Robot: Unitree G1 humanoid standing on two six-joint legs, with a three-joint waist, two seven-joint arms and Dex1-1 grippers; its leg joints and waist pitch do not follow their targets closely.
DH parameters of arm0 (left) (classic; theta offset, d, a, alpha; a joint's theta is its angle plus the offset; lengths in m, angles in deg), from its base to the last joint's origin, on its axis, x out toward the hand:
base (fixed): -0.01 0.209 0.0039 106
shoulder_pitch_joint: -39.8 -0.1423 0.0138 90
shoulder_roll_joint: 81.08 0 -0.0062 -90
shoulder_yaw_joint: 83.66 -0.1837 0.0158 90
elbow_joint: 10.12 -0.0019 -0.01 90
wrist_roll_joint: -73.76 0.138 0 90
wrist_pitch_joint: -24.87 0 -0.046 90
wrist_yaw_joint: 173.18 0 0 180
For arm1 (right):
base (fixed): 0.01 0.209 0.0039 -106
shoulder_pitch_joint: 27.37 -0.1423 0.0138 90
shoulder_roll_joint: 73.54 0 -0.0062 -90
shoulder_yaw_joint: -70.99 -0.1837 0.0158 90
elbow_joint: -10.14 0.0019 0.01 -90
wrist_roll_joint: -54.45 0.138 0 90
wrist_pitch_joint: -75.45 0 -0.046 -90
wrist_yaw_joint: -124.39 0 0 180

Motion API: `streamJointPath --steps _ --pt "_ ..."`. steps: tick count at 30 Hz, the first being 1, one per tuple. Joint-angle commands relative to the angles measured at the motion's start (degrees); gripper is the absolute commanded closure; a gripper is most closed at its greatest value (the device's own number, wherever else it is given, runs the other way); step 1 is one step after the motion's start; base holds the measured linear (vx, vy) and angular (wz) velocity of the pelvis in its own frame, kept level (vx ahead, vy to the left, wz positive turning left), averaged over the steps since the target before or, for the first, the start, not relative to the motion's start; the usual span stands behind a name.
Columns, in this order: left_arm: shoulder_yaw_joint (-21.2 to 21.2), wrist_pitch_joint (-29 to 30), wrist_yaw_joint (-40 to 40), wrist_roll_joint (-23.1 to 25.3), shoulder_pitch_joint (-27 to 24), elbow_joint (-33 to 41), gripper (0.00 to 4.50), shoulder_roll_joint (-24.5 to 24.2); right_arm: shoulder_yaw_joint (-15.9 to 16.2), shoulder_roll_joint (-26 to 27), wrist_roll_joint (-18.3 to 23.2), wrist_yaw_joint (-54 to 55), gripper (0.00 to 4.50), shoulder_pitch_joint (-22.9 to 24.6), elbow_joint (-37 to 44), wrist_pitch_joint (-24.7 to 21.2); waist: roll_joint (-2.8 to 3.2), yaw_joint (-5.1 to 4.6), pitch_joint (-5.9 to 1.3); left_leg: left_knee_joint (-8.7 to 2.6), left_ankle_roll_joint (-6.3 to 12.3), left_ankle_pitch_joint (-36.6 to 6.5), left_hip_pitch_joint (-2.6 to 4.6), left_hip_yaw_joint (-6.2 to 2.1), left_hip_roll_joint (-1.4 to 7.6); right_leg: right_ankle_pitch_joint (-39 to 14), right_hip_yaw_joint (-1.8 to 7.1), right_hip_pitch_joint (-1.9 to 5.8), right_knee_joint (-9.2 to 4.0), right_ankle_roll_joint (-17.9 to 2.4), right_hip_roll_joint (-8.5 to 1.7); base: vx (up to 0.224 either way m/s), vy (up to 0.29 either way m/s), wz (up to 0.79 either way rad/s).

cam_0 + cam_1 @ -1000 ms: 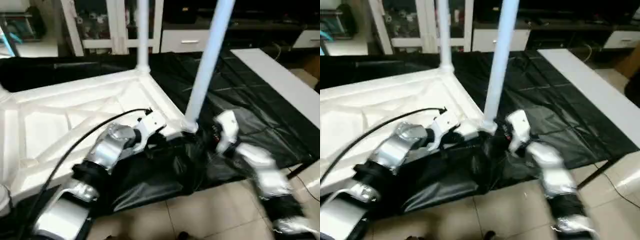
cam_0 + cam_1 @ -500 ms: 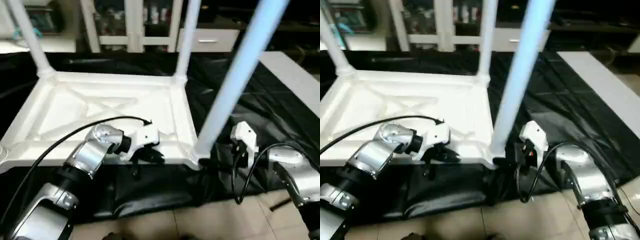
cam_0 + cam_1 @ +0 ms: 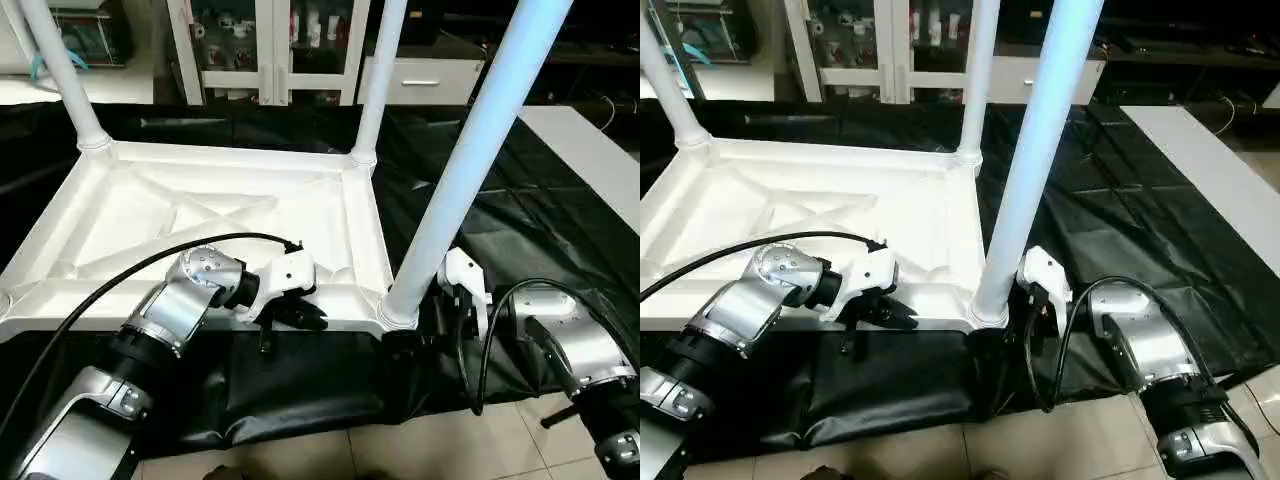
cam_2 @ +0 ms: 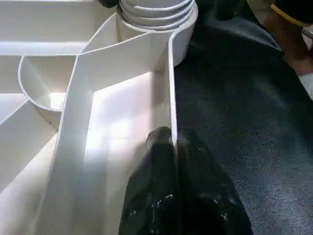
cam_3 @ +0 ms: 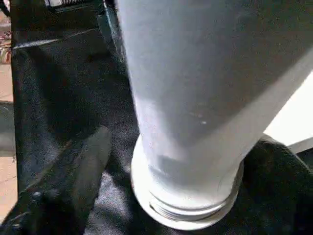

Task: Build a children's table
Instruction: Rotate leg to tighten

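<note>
The children's table lies upside down on the black cloth, the white ribbed underside of its top (image 3: 200, 215) facing up. Three white legs rise from its corners: far left (image 3: 62, 75), far right (image 3: 378, 80) and near right (image 3: 470, 160). My left gripper (image 3: 308, 318) is at the near edge, its black fingers (image 4: 156, 191) shut on the top's thin rim (image 4: 171, 98). My right gripper (image 3: 432, 312) is at the base of the near right leg (image 5: 195, 122). It is open, and one finger (image 5: 73, 181) stands a little apart from the leg's threaded collar.
The black-covered work table (image 3: 560, 230) ends just in front of my arms, with tiled floor (image 3: 400, 450) below. A white panel (image 3: 590, 150) lies at the far right. White cabinets (image 3: 270, 50) stand behind. A black cable (image 3: 100, 290) arcs over my left forearm.
The camera has swung, so the whole view has shifted. My right gripper has closed in on the base of the near right leg. My left gripper has stayed on the rim.
</note>
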Motion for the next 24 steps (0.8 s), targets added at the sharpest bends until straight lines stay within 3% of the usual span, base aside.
streamJointPath --steps 1,7,14,20,24 --pt "-2.1 0.4 1.4 -0.1 -0.8 0.6 4.5 0.4 -0.8 -0.5 0.9 -1.9 0.74 -0.3 0.9 0.6 -0.47 0.12 -4.27 -3.92 2.52 -13.7 0.66 0.18 0.34 -12.8 1.0 2.51 -3.18 -12.8 -0.2 0.0 0.0 0.0" --pt "-2.1 0.2 1.7 0.2 -1.6 0.7 4.5 -0.3 -0.5 -1.3 1.3 -4.8 1.19 0.4 -0.3 1.7 -0.54 0.35 -4.36 -3.7 3.72 -12.0 0.57 0.3 0.28 -11.1 1.01 2.63 -2.95 -13.6 -0.24 0.0 0.0 0.0" --pt "-2.5 0.6 1.8 0.4 -1.6 1.0 4.5 -0.2 0.0 -1.0 0.3 -5.4 1.77 0.1 -2.2 2.9 -0.49 0.48 -4.41 -3.67 3.33 -12.6 0.59 0.27 0.22 -12.0 0.99 2.65 -3.0 -13.4 -0.16 0.0 0.0 0.0" --pt "-2.2 1.1 1.0 0.3 -1.5 0.6 4.5 0.3 -0.5 0.3 -0.2 -2.9 1.85 0.6 -3.5 2.9 -0.65 0.49 -4.48 -3.66 3.31 -12.8 0.6 0.26 0.21 -12.1 0.96 2.66 -3.01 -13.3 -0.12 0.0 0.0 0.0" --pt "-0.9 2.9 -1.7 0.0 -1.2 0.3 4.5 1.3 -2.6 2.8 0.7 2.0 1.85 0.9 -5.1 1.2 -0.77 0.31 -4.29 -3.95 1.91 -16.2 0.55 0.09 0.19 -17.0 0.92 2.45 -3.54 -11.7 -0.17 0.0 0.0 0.0"
